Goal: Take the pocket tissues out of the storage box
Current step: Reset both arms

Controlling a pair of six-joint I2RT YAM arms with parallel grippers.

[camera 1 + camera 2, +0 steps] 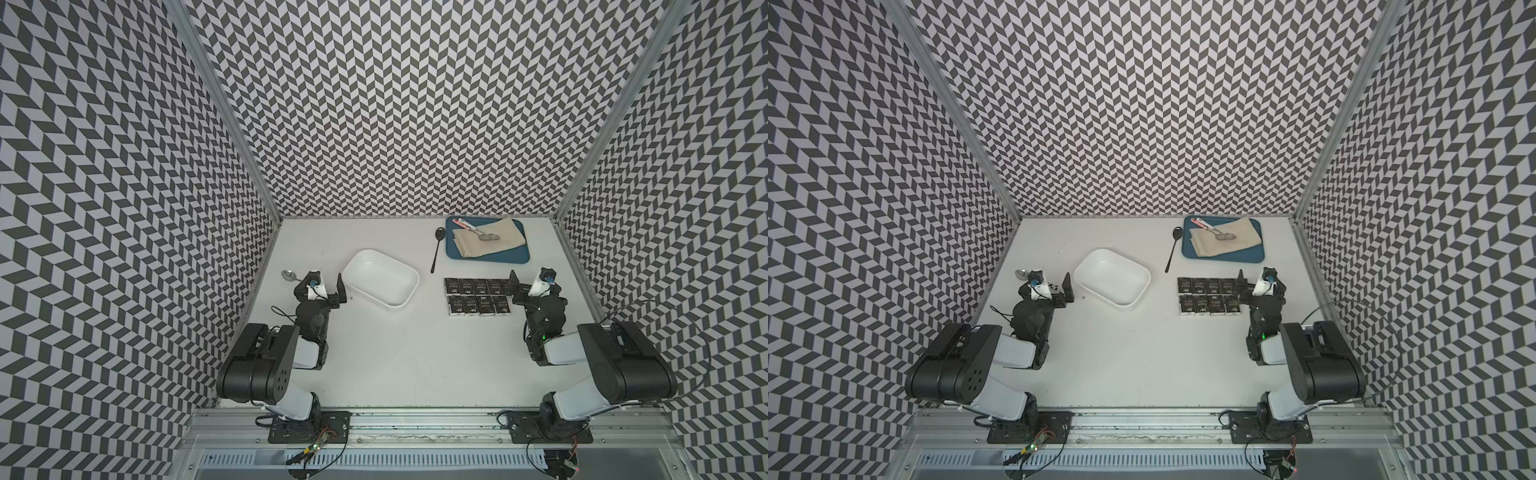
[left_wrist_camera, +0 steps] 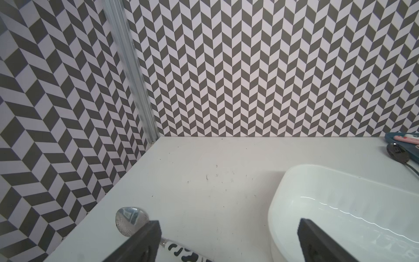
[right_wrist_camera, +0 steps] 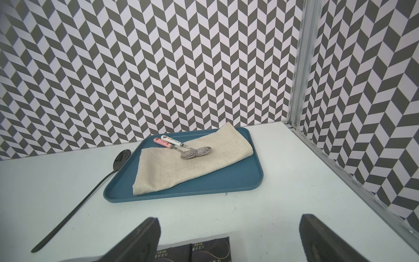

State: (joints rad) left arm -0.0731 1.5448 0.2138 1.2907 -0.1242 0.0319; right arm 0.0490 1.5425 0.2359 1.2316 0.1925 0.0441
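Note:
The white storage box (image 1: 380, 278) (image 1: 1112, 282) lies at an angle left of the table's middle, and its inside shows bare white. Several black pocket tissues (image 1: 478, 297) (image 1: 1208, 296) lie flat in two rows on the table to the box's right. My left gripper (image 1: 326, 286) (image 2: 229, 223) is open beside the box's left end, one finger over the box's near corner (image 2: 340, 204). My right gripper (image 1: 515, 289) (image 3: 229, 219) is open at the right end of the rows, above the packets (image 3: 199, 249), holding nothing.
A blue tray (image 1: 486, 259) (image 3: 181, 197) with a beige cloth and two spoons on it sits at the back right. A long black spoon (image 1: 437, 249) (image 3: 90, 192) lies left of it. A silver spoon (image 1: 287, 274) (image 2: 130, 219) lies under my left gripper, near the left wall.

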